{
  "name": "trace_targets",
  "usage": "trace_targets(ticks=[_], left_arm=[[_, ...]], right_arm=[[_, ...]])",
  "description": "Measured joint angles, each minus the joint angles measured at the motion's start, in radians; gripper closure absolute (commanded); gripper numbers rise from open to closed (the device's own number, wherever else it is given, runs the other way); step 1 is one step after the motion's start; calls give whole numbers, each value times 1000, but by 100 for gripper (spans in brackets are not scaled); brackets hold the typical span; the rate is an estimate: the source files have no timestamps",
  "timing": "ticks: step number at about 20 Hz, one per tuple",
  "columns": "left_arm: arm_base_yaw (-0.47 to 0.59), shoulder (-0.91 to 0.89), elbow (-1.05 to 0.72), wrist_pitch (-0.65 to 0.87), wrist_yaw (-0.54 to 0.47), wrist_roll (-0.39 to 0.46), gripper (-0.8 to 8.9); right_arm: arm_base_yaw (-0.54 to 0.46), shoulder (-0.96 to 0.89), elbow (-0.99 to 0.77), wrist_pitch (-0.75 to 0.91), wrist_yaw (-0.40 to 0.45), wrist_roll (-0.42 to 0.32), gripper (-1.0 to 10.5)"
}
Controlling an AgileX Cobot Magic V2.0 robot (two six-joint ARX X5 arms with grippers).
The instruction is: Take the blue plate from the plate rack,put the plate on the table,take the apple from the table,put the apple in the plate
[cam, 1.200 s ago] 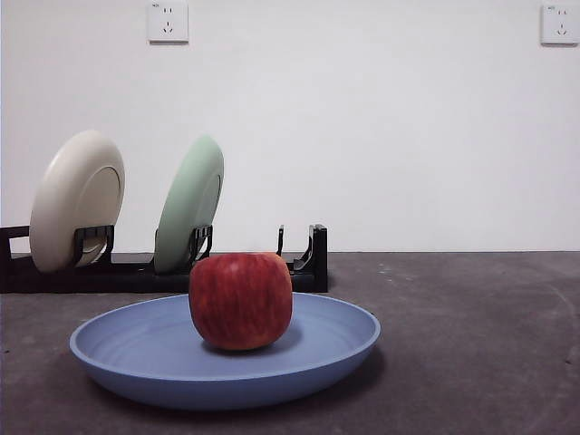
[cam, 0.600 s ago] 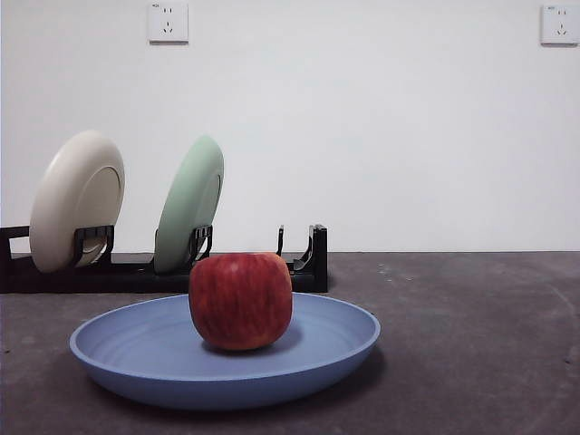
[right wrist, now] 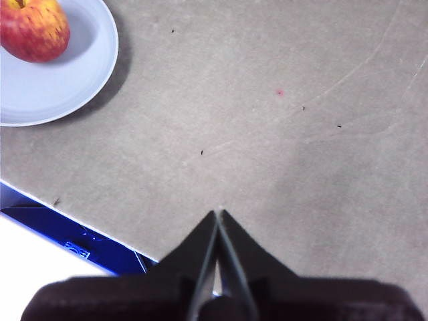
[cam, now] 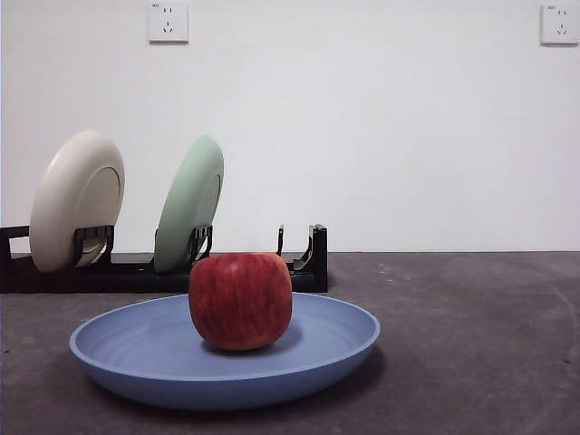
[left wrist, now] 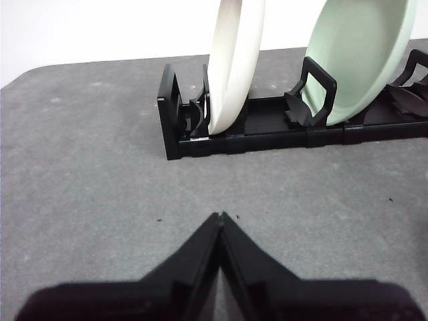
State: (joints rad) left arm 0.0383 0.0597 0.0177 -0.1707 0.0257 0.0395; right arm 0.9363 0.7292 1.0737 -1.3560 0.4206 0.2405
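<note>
The red apple [cam: 240,300] sits upright in the middle of the blue plate [cam: 163,367], which lies flat on the dark grey table [cam: 471,335] in front of the black plate rack [cam: 304,267]. The right wrist view shows the apple [right wrist: 33,30] in the plate [right wrist: 60,87], well away from my right gripper [right wrist: 219,212], which is shut and empty above bare table. My left gripper [left wrist: 220,215] is shut and empty above the table, short of the rack's end [left wrist: 177,120]. Neither arm shows in the front view.
A cream plate [cam: 77,199] and a pale green plate [cam: 188,204] stand in the rack's slots; both show in the left wrist view, cream [left wrist: 234,63] and green [left wrist: 358,57]. A blue and white object [right wrist: 60,241] lies at the table's edge near my right gripper.
</note>
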Motion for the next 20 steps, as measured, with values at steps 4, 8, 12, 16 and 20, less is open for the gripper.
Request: trace_targets(ticks=[4, 8, 12, 16, 20], left_arm=[[0, 2, 0, 0, 0, 0, 817], [0, 3, 0, 0, 0, 0, 817], [0, 3, 0, 0, 0, 0, 817], [0, 4, 0, 0, 0, 0, 817], [0, 5, 0, 0, 0, 0, 817]], right_arm=[[0, 0, 0, 0, 0, 0, 946], [-18, -9, 0, 0, 32, -14, 946], [-205, -130, -26, 254, 147, -61, 946], [-492, -244, -156, 617, 102, -141, 946], [-737, -355, -359, 824, -153, -270, 946]])
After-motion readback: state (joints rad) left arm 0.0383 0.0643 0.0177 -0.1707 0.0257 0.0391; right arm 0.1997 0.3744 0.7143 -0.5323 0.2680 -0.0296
